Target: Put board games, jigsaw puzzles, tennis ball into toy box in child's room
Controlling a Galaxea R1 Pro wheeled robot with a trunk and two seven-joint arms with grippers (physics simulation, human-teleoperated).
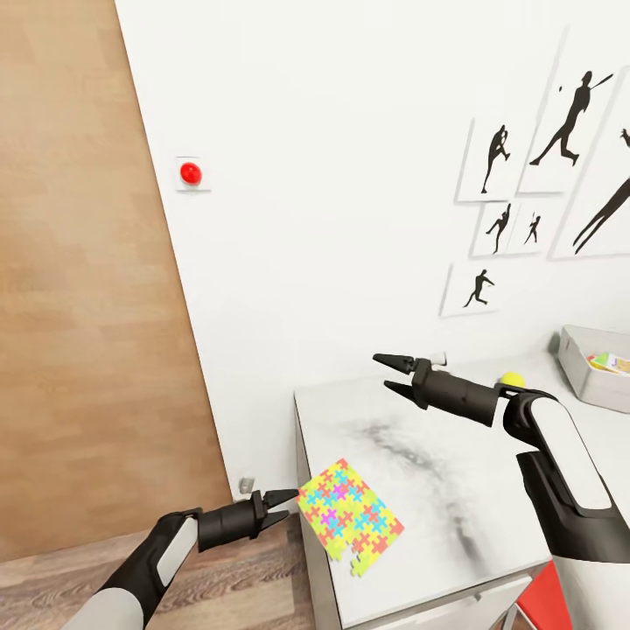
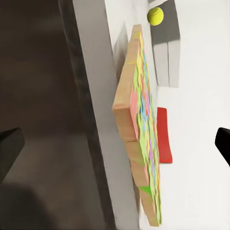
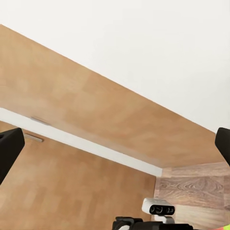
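The jigsaw puzzle (image 1: 350,516) lies at the near left corner of the table (image 1: 455,472), its corner jutting over the left edge, and the left wrist view shows it edge-on as a stiff slab on a wooden backing (image 2: 136,139), thicker than the head view suggests. I judge it light and rigid, apt to slide on the smooth top if pushed (so a shove could carry it further in, or tip it off the edge). The best hold looks to be the overhanging edge, one finger above and one below. The left gripper (image 1: 284,503) hangs off the table's edge at the puzzle's 9 o'clock, jaws spread, tips just beside that corner and not yet closed on it. The right gripper (image 1: 392,374) hovers over the table at the puzzle's 1 o'clock, also spread and empty. The tennis ball (image 1: 511,380) sits beyond the right arm, partly hidden by it. The toy box (image 1: 582,367) is cut off at the head view's right edge; something colourful lies inside, too cropped to name.
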